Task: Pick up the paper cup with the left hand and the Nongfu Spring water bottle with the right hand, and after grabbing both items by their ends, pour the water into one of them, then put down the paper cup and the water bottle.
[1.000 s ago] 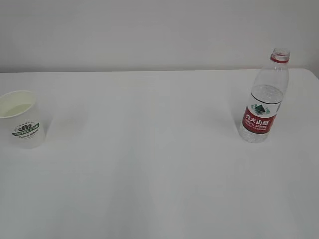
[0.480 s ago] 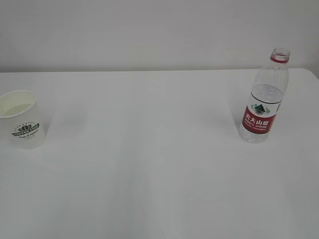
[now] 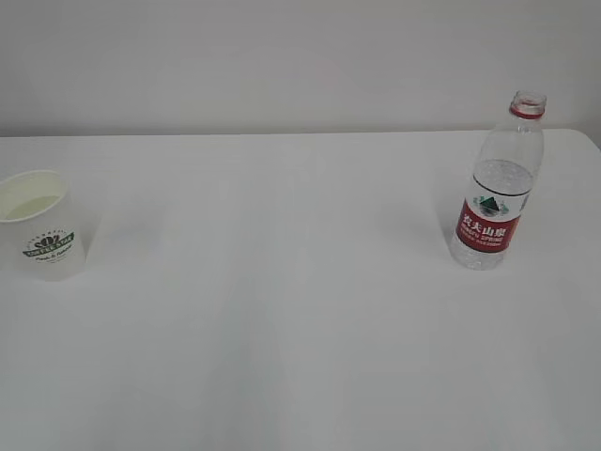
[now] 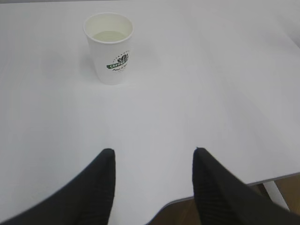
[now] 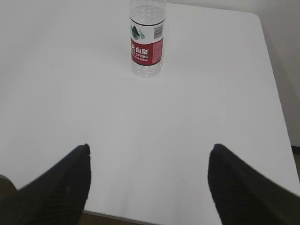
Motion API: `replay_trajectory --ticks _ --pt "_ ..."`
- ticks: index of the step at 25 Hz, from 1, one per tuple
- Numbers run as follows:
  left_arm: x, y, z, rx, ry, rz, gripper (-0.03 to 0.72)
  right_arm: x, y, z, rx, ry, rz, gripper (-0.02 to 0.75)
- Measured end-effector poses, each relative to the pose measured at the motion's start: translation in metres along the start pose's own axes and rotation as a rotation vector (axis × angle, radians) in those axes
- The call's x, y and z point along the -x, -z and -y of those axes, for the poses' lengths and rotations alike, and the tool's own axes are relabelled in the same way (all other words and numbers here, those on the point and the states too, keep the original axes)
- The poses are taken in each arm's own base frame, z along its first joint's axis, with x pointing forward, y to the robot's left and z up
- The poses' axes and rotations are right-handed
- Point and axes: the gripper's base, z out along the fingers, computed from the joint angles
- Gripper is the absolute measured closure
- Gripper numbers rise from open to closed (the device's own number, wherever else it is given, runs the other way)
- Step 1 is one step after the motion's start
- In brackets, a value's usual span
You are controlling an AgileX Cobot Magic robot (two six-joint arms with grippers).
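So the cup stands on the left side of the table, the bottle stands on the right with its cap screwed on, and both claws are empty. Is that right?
Not quite: the bottle has no cap. The exterior view shows its mouth open above the red neck ring. Otherwise yes: the cup stands at the table's left, and the left claw and right claw are empty.

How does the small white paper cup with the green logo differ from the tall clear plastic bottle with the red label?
The white paper cup is short, opaque and wide-mouthed; the clear plastic bottle is tall, see-through and narrow-necked. The cup carries a green logo, the bottle a red label. The cup stands at the table's left, the bottle at its right. Both stand upright, uncapped and ungripped.
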Motion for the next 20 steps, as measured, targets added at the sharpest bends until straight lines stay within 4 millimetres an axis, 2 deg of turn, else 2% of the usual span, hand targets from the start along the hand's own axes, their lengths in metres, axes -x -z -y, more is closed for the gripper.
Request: replay_trajectory --ticks 8,20 --pt "-0.0004 0.0006 0.0004 0.035 0.02 0.004 0.32 0.0 0.0 0.0 0.0 0.0 0.0 0.147" --pt "-0.0026 0.0039 0.0035 0.283 0.155 0.038 0.331 0.0 0.0 -0.0001 -0.007 -0.004 -0.001 0.148"
